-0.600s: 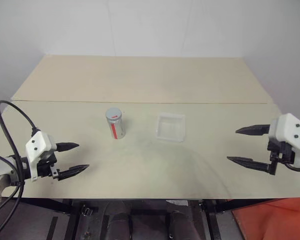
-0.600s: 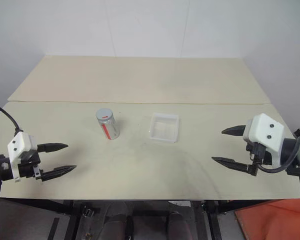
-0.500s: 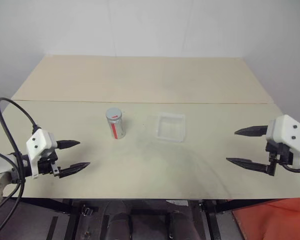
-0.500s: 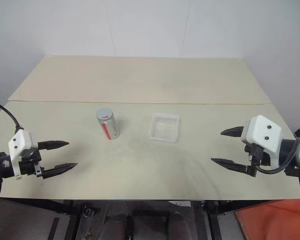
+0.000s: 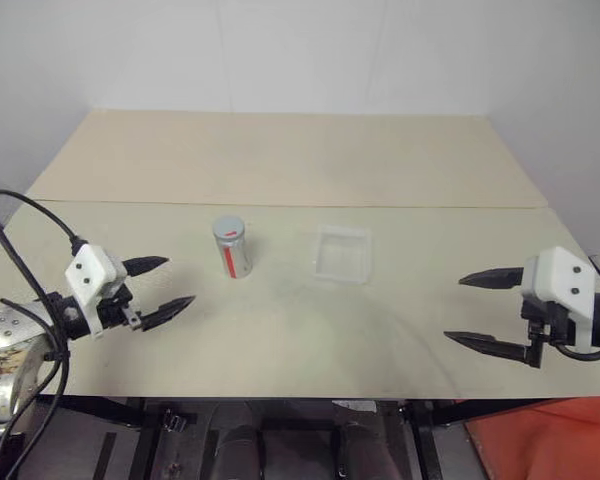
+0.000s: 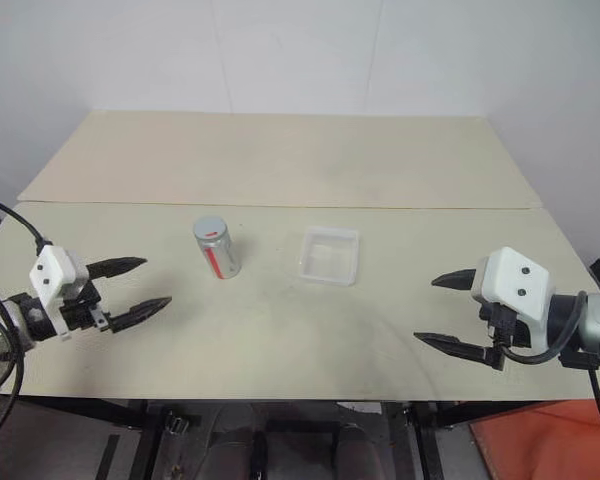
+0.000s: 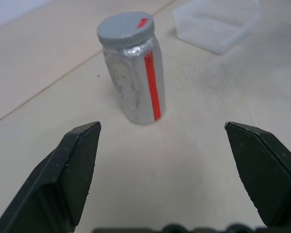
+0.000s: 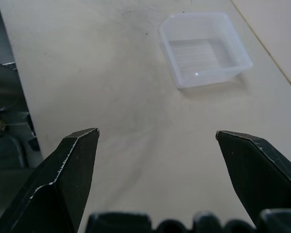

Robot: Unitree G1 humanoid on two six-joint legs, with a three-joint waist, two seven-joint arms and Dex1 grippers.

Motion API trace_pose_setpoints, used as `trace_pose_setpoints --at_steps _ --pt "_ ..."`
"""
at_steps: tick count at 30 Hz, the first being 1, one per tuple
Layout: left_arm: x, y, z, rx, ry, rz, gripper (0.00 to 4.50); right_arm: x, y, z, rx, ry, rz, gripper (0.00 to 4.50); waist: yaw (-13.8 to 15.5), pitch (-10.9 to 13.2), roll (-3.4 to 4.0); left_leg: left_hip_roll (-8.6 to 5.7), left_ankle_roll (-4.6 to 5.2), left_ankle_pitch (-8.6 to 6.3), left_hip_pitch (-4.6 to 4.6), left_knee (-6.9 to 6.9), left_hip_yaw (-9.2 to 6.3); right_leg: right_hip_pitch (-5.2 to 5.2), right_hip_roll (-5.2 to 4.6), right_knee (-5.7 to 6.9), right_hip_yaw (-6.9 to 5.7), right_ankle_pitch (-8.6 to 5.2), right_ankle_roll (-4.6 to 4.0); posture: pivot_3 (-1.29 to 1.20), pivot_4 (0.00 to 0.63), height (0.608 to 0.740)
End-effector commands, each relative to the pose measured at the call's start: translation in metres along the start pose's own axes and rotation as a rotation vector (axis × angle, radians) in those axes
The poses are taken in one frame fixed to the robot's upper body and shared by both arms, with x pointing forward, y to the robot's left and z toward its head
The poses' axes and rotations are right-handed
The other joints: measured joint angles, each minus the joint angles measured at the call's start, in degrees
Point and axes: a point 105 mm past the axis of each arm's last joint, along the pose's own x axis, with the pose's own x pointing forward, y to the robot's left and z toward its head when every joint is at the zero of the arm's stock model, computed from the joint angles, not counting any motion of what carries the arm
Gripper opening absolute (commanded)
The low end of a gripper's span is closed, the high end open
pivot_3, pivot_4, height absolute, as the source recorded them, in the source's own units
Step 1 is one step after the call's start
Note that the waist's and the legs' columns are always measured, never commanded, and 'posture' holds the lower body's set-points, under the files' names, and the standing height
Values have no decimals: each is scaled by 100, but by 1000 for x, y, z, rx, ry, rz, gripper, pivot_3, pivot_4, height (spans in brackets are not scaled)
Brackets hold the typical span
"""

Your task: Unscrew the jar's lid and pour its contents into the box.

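One jar (image 5: 232, 247) with one lid (image 7: 125, 27), one box (image 5: 341, 253), two tables (image 5: 280, 330).

the left gripper (image 5: 167, 284) hangs low at the robot's left, its jaws spread wide and empty, black fingers (image 7: 72, 170) pointing inward and a little down. the right gripper (image 5: 485, 310) mirrors it at the far right, jaws equally wide, nothing between them, angled inward and downward.
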Motion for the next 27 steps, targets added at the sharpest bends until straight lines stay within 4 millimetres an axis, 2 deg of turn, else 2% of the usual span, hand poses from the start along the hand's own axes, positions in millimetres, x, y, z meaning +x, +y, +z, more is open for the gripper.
trace_pose_setpoints --at_steps 1,4,8,13,15,20,25,26,27 --pt "20 -9 0 23 -46 82 4453 3 1 9 -55 -27 -20 4500 4 -1 -1 0 0 0 0 0 0 1 0 -1 0 1 -1 0 150 740" --pt "34 -19 -2 7 -90 137 4453 6 1 9 -57 -32 -26 4500 23 1 -6 -1 0 0 -3 1 -3 1 2 -2 1 4 -1 0 150 740" --pt "48 -20 -7 8 -142 297 4453 9 1 11 -55 -45 -27 4500 29 0 -7 -1 0 0 -1 2 -7 3 5 -3 3 6 -1 0 150 740" --pt "62 -39 -8 -17 -208 331 4453 9 -7 11 -64 -47 -62 4500 50 -1 -8 -2 1 0 -2 2 -8 5 6 -5 4 7 0 0 150 740" --pt "66 -39 -9 -23 -231 380 4453 9 -12 13 -67 -50 -80 4500 55 -1 -8 -2 1 0 -3 3 -8 6 6 -6 4 7 1 0 150 740" --pt "76 -34 -13 -23 -265 494 4453 11 -11 15 -70 -72 -73 4500 77 -1 -9 -3 1 1 -3 4 -11 6 9 -6 4 9 1 0 150 740" --pt "86 -38 -15 -1 -285 551 4453 14 -11 12 -62 -68 -91 4500 96 -2 -10 -4 1 1 -5 5 -11 8 8 -10 5 12 4 0 150 740" --pt "87 -36 -16 -39 -294 578 4453 14 -11 12 -62 -69 -92 4500 96 -2 -10 -4 1 1 -5 5 -11 7 8 -10 5 11 4 0 150 740" --pt "91 -38 -16 1 -285 566 4453 14 -11 12 -64 -69 -95 4500 97 -2 -10 -4 1 1 -5 5 -11 7 8 -9 5 12 4 0 150 740"
